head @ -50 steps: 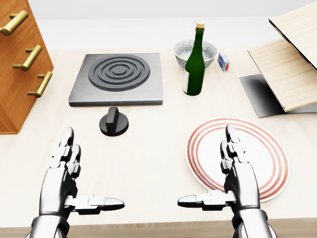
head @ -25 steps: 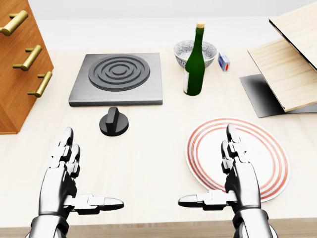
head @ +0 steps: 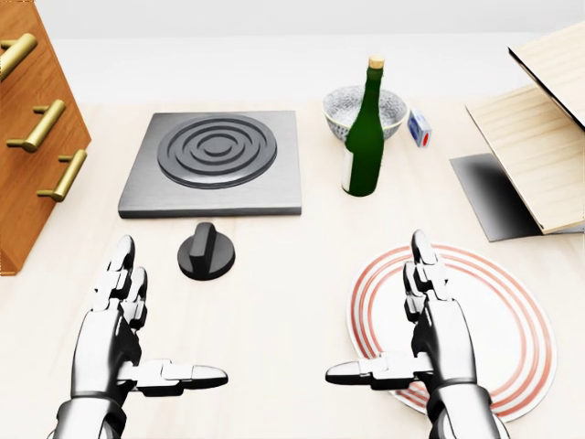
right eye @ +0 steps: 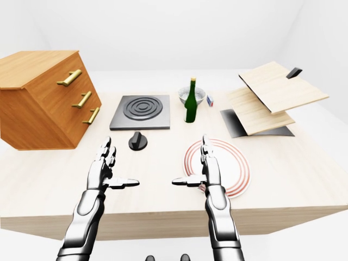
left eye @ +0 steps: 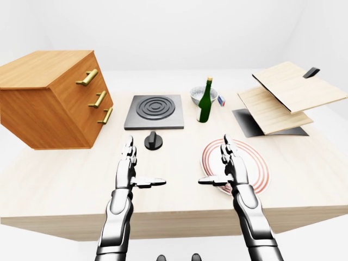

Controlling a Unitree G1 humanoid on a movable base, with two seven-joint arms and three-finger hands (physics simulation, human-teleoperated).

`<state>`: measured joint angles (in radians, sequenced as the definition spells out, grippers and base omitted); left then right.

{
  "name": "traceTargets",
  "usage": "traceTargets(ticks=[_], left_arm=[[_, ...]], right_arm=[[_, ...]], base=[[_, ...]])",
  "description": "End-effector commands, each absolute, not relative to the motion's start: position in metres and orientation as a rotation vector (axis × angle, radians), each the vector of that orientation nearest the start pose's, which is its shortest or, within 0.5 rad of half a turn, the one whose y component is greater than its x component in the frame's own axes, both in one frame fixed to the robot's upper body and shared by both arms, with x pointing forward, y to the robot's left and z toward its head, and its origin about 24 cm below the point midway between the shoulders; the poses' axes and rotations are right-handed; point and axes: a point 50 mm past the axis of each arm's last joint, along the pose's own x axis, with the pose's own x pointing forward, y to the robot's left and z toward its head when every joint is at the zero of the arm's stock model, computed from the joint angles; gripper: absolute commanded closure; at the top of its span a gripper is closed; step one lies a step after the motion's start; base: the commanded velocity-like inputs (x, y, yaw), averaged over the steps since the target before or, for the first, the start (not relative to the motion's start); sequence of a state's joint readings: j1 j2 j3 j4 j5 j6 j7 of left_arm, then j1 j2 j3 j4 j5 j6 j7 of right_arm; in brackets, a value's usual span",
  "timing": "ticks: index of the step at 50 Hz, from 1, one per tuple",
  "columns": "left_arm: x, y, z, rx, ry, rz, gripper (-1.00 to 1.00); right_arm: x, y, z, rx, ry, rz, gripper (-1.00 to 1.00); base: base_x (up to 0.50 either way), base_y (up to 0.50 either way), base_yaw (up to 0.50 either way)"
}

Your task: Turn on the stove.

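A grey square stove plate (head: 212,163) with a dark ringed burner lies at the upper middle-left of the head view. Just below it sits its black round knob (head: 206,252) with a raised bar on top. My left hand (head: 137,315) hovers open below and left of the knob, fingers straight, thumb pointing right. My right hand (head: 407,315) is open too, held over the left part of the red-ringed plate (head: 512,320), thumb pointing left. Neither hand touches anything.
A green bottle (head: 364,137) stands right of the stove, with a patterned bowl (head: 388,108) and a small box (head: 420,129) behind it. A wooden drawer chest (head: 32,137) with brass handles is at the left. Stacked wooden boards (head: 539,137) over a dark slab lie at the right.
The whole head view has shifted slightly: things on the table sit lower and a bit wider apart, so the camera moved closer. Both hands keep the same open pose.
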<state>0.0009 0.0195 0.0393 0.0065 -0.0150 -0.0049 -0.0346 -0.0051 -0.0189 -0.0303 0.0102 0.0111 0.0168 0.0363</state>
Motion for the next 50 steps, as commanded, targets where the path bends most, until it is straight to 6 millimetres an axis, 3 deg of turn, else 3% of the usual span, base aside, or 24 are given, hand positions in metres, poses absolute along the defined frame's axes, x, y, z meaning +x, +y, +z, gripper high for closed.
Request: traceTargets(ticks=[1,15,50], left_arm=[[0.2541,0.1605,0.0413,0.004,-0.002,0.004,-1.0],[0.2544,0.1606,0.0413,0.004,-0.002,0.005,-1.0],[0.2547,0.1607,0.0361,0.018,0.012,0.011,-1.0]], right_arm=[[0.2546,-0.1554,0.0381,-0.017,0.026,0.024,-1.0],[0.2549,-0.1548,0.0381,-0.013,0.03,0.024,-1.0],[0.2534,-0.155,0.0401,-0.008,0.017,0.014,-1.0]], base=[[0.5,0.0,0.0],[0.48,0.0,0.0],[0.0,0.0,0.0]])
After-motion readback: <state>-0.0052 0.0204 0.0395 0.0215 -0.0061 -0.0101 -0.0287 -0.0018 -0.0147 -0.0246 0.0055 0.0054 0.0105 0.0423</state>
